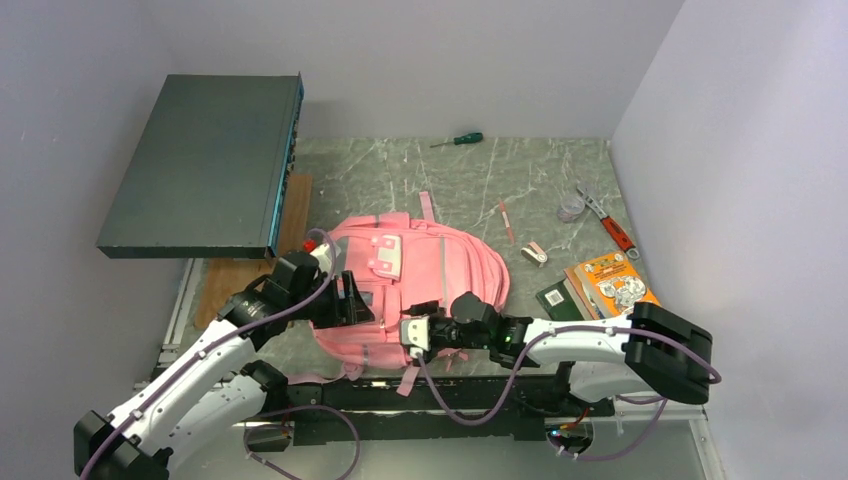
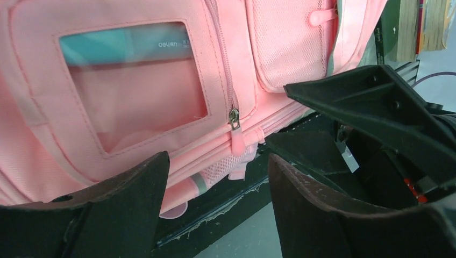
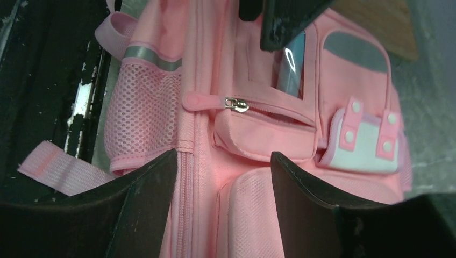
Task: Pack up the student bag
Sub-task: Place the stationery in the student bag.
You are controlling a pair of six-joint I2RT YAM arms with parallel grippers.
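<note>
The student bag [image 1: 450, 270] is lying flat with its front facing up on the marbled table [image 1: 480, 175], close to the near edge and right in front of both arms. The left gripper [image 2: 218, 164] is hovering low at the bag's left near corner, its fingers standing well apart and holding nothing. Through its camera I am seeing the clear window pocket [image 2: 134, 91] and a metal zipper pull [image 2: 235, 119] with a pink tab hanging just beyond the gap. The right gripper [image 3: 223, 161] is reaching in from the right along the bag's near edge, very near the left one. Its fingers are also standing apart over the pink fabric, gripping nothing. Past them the mesh side pocket [image 3: 140, 113], the white label patch [image 3: 360, 142] and a loose pink strap [image 3: 59, 169] are showing. Off to the right, well apart from the bag, a small stack of books [image 1: 605, 285] is sitting with a red-handled tool [image 1: 615, 230] behind it. A green-handled screwdriver [image 1: 458, 140] is lying at the far edge of the table. A dark grey box [image 1: 205, 165] is standing over the left rear corner, above a wooden board [image 1: 240, 275].
</note>
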